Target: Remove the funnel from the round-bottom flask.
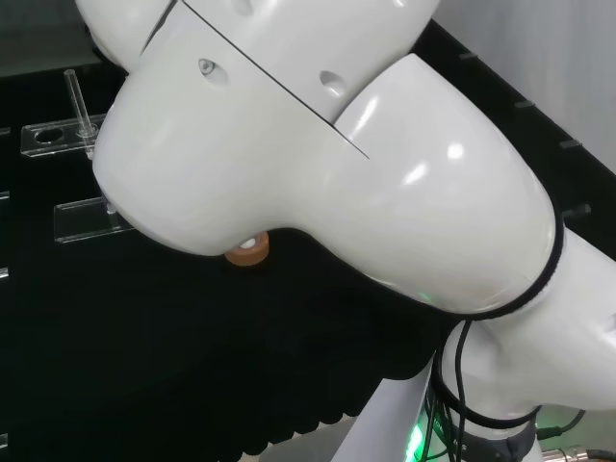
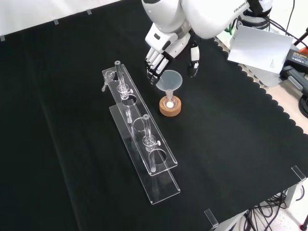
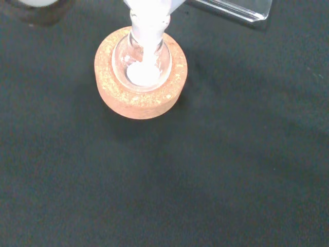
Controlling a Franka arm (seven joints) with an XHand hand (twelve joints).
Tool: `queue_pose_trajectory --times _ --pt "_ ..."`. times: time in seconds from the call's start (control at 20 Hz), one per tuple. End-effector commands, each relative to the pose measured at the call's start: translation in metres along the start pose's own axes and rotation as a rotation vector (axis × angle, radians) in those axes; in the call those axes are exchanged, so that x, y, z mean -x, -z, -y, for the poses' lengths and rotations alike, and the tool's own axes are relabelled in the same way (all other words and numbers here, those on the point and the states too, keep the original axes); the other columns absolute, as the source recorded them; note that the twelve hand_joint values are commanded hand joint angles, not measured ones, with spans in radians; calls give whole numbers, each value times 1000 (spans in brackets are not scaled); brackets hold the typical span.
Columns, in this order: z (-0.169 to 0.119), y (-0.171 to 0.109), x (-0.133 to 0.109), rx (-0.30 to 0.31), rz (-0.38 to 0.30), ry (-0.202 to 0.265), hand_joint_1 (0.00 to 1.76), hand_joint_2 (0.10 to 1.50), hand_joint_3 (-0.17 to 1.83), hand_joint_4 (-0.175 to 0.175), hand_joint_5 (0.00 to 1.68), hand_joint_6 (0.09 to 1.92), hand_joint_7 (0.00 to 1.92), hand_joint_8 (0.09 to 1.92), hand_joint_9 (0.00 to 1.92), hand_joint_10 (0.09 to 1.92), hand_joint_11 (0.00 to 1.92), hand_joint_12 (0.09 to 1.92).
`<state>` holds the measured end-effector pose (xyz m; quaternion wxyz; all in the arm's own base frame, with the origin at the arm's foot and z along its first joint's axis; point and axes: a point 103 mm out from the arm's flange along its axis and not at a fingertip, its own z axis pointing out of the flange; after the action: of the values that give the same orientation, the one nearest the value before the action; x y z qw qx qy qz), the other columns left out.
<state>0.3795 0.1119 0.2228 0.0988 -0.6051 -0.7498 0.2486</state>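
Fingers (image 2: 155, 65) of the hand (image 2: 166, 45) point down and are spread apart from the thumb (image 2: 194, 57), with nothing between them. In the front view the hand comes from the top and hangs just behind the funnel (image 2: 170, 79), the fingers on the left of its rim and the thumb on the right; I cannot tell if any of them touches the rim.

The funnel is clear, with a wide round mouth, and its narrow stem goes down into the neck of the flask (image 2: 169, 102). The flask is small, round and of clear glass, and something white lies in its bottom (image 3: 143, 73). It sits in a cork ring (image 2: 170, 109), which is thick, round, light brown and grainy.

On the left of the ring in the front view lies a long rack (image 2: 144, 144) of clear plastic with round holes, and thin glass pieces stand in it. The cloth (image 2: 72, 120) is black and flat, with a wavy edge at the right.

In the head view the big white smooth links of the arm (image 1: 318, 164) stand in front, and a part of the cork ring (image 1: 247, 252) shows under them.
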Motion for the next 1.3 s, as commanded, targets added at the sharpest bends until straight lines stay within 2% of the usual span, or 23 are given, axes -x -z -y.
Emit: queue_pose_trajectory --times 0.05,0.3,0.75,1.05,1.3 --pt "-11 -1 -3 -21 42 3 700 671 311 -65 220 87 0 692 206 787 349 1467" --pt "-16 0 -10 -35 105 2 699 670 313 -57 209 87 0 666 189 792 339 1471" --pt "-22 -4 -6 -58 143 -13 698 670 315 -54 206 87 0 660 202 803 337 1475" --pt "-26 -8 -2 -80 147 -14 698 664 334 -51 267 87 88 703 393 737 378 1456" --pt "-28 -10 -2 -62 164 -17 703 660 370 -56 356 87 255 700 634 598 439 1408"
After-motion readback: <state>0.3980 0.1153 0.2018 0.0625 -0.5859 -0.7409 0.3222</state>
